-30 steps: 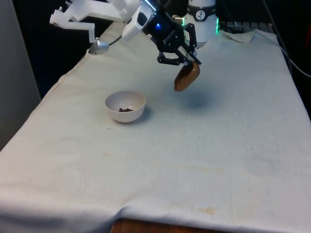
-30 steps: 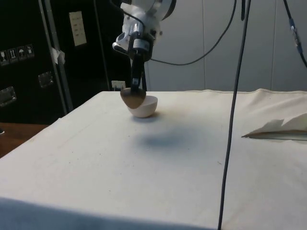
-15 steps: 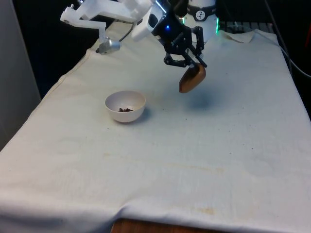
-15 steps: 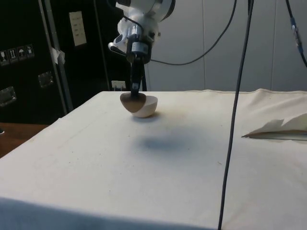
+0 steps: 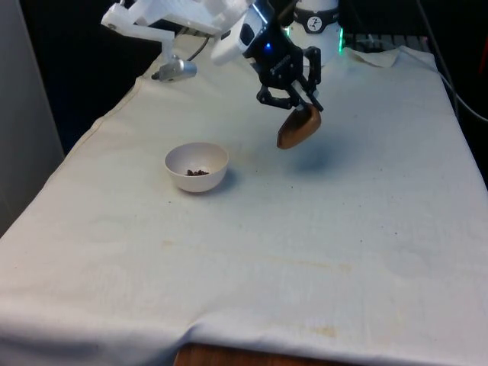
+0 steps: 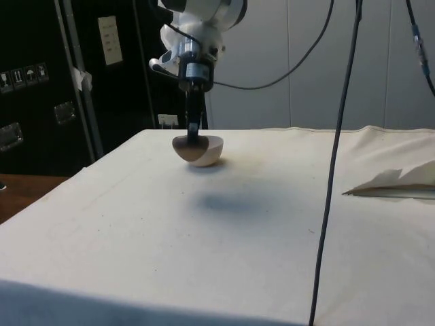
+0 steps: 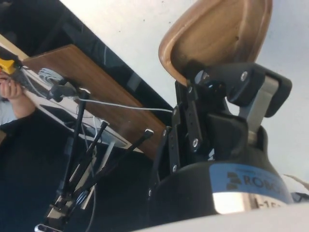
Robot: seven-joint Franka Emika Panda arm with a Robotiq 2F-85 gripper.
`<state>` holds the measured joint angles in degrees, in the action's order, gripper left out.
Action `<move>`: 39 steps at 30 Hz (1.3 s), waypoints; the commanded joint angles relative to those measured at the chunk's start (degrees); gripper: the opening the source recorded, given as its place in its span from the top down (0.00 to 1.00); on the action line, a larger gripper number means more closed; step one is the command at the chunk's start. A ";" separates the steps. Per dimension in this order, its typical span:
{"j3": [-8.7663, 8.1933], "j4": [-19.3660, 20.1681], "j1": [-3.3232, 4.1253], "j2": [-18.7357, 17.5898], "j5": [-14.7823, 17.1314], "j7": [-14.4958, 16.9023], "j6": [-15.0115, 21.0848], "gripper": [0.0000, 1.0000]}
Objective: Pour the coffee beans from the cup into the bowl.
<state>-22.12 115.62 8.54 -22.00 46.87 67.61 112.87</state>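
- Wooden cup (image 5: 298, 128), brown and tilted on its side, is pinched at the rim between the fingers of the gripper (image 5: 293, 97), which hangs above the cloth; in the wrist view the cup's (image 7: 219, 36) hollow faces the camera and no beans can be seen in it.
- Compared with one second earlier, the gripper has sunk a little and drawn away from the bowl (image 5: 197, 167), toward the front view's right; the cup has travelled with it and stays tipped.
- The white bowl lies below the gripper and well apart from it, on the front view's left; a small dark heap of coffee beans (image 5: 198, 172) rests on its floor.
- In the side view the cup (image 6: 188, 144) overlaps the bowl (image 6: 207, 153); this is a line-of-sight effect, not contact.
- Judgement: the pour appears complete, since the beans sit in the bowl and the cup looks empty. What probably remains is righting the cup and setting it down on the white cloth (image 5: 320, 229).
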 commanded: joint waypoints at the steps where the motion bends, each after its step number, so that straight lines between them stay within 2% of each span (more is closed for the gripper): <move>1: -0.17 0.23 0.46 0.17 -0.74 -0.69 1.20 0.99; 5: 0.00 0.23 0.40 0.11 -1.55 -0.92 1.89 0.99; 6: 0.23 0.00 0.00 0.00 -1.09 -0.34 0.97 0.99; 7: 0.06 0.23 0.40 0.11 -1.83 -1.03 2.06 0.99; 15: 0.46 0.29 0.29 0.17 -3.50 -1.55 3.38 0.99; 16: 0.69 0.00 -0.17 0.00 -3.09 -0.92 2.41 0.99; 17: 0.52 0.34 0.29 0.17 -3.67 -1.60 3.50 0.99; 24: 1.09 0.69 0.40 0.40 -5.16 -2.35 4.70 0.99; 25: 1.32 0.11 -0.17 0.00 -4.53 -1.66 3.44 0.99; 26: 1.20 0.80 0.40 0.46 -5.33 -2.52 4.87 0.99; 33: 2.58 1.83 0.34 1.03 -7.16 -3.78 6.65 0.99; 34: 2.81 1.15 -0.23 0.57 -6.59 -3.15 5.50 0.99; 35: 2.69 1.95 0.34 1.15 -7.28 -3.84 6.82 0.99; 39: 3.15 2.64 0.29 1.55 -7.45 -3.95 7.56 0.99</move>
<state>-18.68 117.63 8.31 -20.97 39.94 64.29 119.35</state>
